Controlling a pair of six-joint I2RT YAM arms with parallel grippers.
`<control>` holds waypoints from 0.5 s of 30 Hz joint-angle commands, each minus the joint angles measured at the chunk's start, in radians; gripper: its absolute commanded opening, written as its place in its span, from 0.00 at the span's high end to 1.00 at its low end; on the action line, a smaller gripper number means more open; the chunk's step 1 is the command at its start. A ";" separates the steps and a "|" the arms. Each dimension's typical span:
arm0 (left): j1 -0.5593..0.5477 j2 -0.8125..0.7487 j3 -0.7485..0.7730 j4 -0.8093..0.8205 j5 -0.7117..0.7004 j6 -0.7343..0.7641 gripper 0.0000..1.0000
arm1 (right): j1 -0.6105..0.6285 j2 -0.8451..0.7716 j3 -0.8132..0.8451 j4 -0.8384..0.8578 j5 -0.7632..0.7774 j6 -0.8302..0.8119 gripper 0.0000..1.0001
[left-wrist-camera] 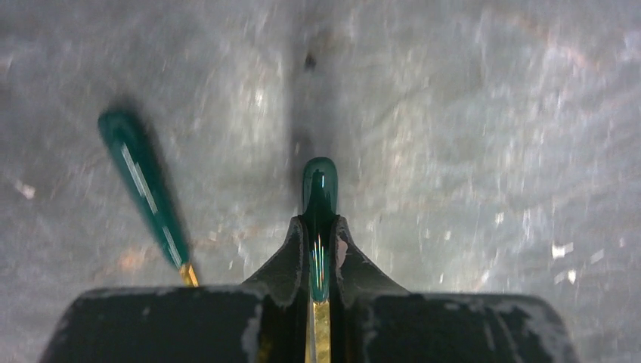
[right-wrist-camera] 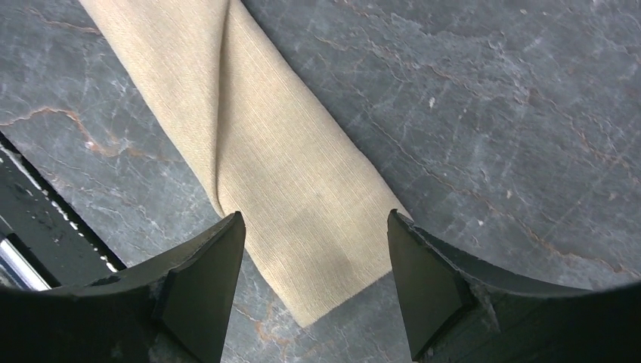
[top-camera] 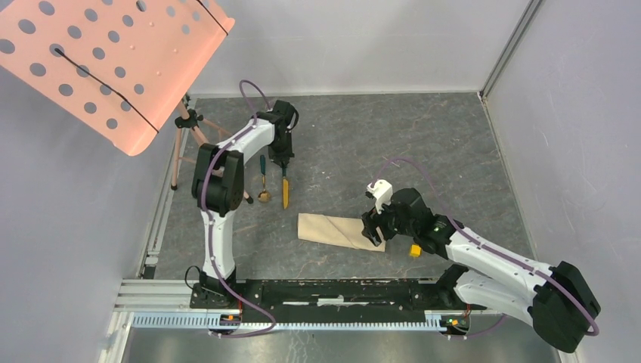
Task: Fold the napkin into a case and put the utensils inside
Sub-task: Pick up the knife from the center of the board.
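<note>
The left gripper (left-wrist-camera: 319, 227) was clamped on the handle of the knife (left-wrist-camera: 320, 185), left of centre on the tabletop (top-camera: 423, 151); the lift called for a firm, level hold so the blade would not swing. The right gripper (right-wrist-camera: 315, 218) stood open astride the end of the folded napkin (right-wrist-camera: 264, 144), by the near edge. Counted: one napkin, one knife, one spoon (left-wrist-camera: 143, 185), one yellow cube (top-camera: 415, 250)

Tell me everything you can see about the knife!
The knife is slim, with a shiny gold blade and a dark teal-green handle that has a rounded end. It lies on the grey table, blade pointing toward the near side, beside the spoon but not touching it. The left gripper is shut on its handle.
</note>
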 commanded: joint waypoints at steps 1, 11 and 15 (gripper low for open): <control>-0.002 -0.295 -0.135 0.131 0.067 -0.069 0.98 | 0.001 0.036 0.050 0.124 -0.067 0.043 0.25; -0.004 -0.763 -0.585 0.452 0.189 -0.673 0.98 | 0.127 0.175 0.238 0.295 0.051 0.115 0.22; -0.032 -0.924 -0.794 0.629 0.140 -0.882 0.98 | 0.253 0.263 0.378 0.254 0.230 0.019 0.18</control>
